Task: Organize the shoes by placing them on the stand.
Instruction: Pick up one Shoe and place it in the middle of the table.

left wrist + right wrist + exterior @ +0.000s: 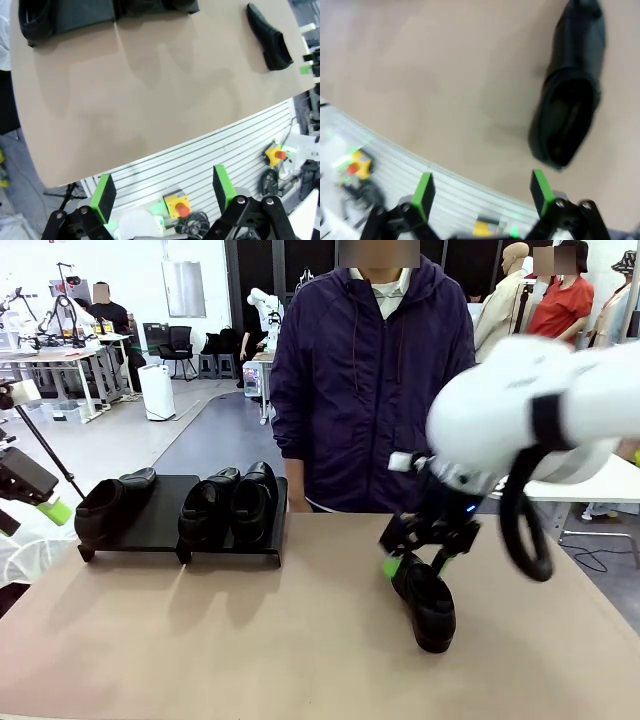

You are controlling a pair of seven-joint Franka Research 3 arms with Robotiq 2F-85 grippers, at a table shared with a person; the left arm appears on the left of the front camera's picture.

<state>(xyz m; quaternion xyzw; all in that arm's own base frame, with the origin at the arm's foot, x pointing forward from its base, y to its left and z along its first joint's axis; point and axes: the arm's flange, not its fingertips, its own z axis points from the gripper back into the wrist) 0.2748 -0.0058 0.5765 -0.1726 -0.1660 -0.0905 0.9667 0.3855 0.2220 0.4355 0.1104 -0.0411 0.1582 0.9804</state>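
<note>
Three black shoes sit on the low black stand [160, 525] at the far left of the table: one shoe [105, 508] on its left end and a pair [232, 505] on its right end. A fourth shoe [428, 602] lies alone on the tan tabletop at the right. My right gripper [415, 562] hovers open just over its heel end. In the right wrist view that shoe [567, 100] lies ahead and to the right of the gripper [481, 192], not between the fingers. My left gripper [50, 508] hangs open off the table's left edge, and its wrist view [164, 192] shows nothing between the pads.
A person in a dark purple jacket [370, 380] stands at the far edge, behind the table's middle. The tan tabletop [250, 630] is bare between the stand and the lone shoe. In the left wrist view, a slatted base with yellow emergency-stop boxes [177, 204] lies below the table edge.
</note>
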